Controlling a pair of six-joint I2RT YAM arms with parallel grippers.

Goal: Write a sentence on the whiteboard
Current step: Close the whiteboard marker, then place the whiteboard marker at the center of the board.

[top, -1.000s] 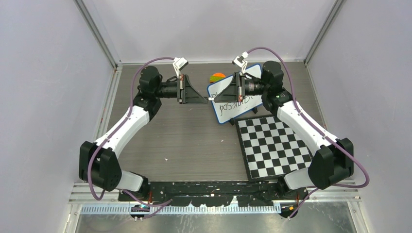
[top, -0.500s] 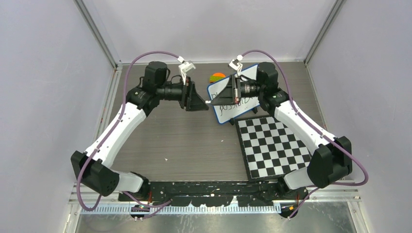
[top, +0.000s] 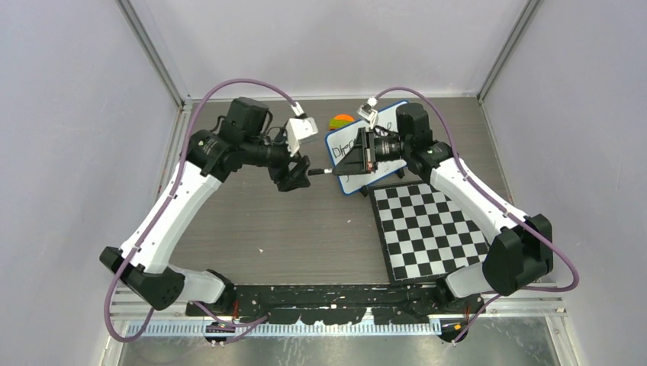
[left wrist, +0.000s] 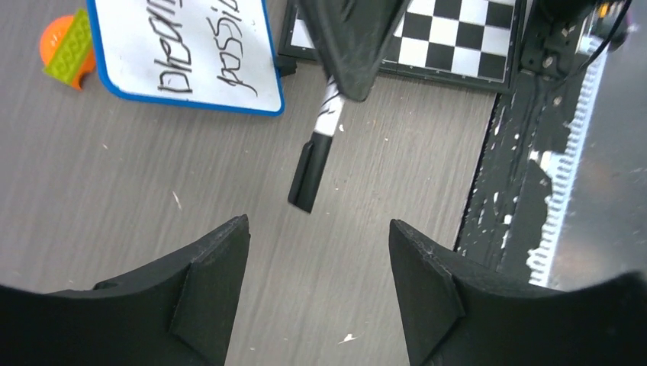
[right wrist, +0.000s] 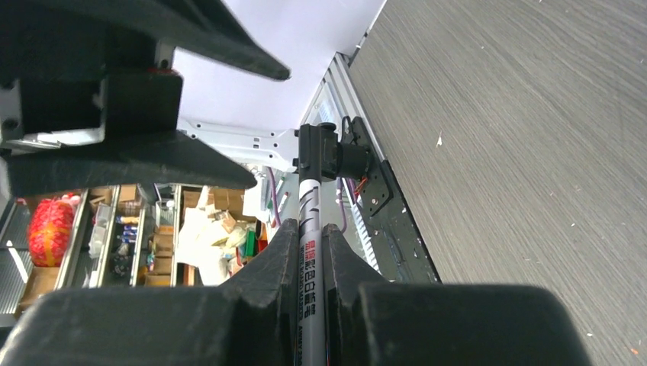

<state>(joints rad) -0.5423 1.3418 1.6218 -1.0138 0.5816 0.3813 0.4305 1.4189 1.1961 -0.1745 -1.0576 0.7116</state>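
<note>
Lettering in black marker, the sentence, runs in two lines across the whiteboard. The first line seems to read "Dreams" and the second begins "possib" (the left wrist view cuts the rest off at its edge). The whiteboard lies on the grey wood-grain table at the far side. Its blue rim sits just beside the far left corner of the checkered board, with a small black foot showing at that corner. From above, much of the whiteboard is hidden under the right arm's wrist. An orange and green toy piece lies just beside the whiteboard's far corner.

The right gripper is clamped tight on the white barrel of the marker, its two fingers pressed against either side with printed text visible between them. The marker is held above the table with its black cap end sticking out toward the left arm.

The left gripper has its jaws spread wide with nothing between them. The marker's cap end hangs just in front of its fingertips, apart from both fingers, with bare table showing below. The two grippers face each other over the table, left of the whiteboard.
</note>
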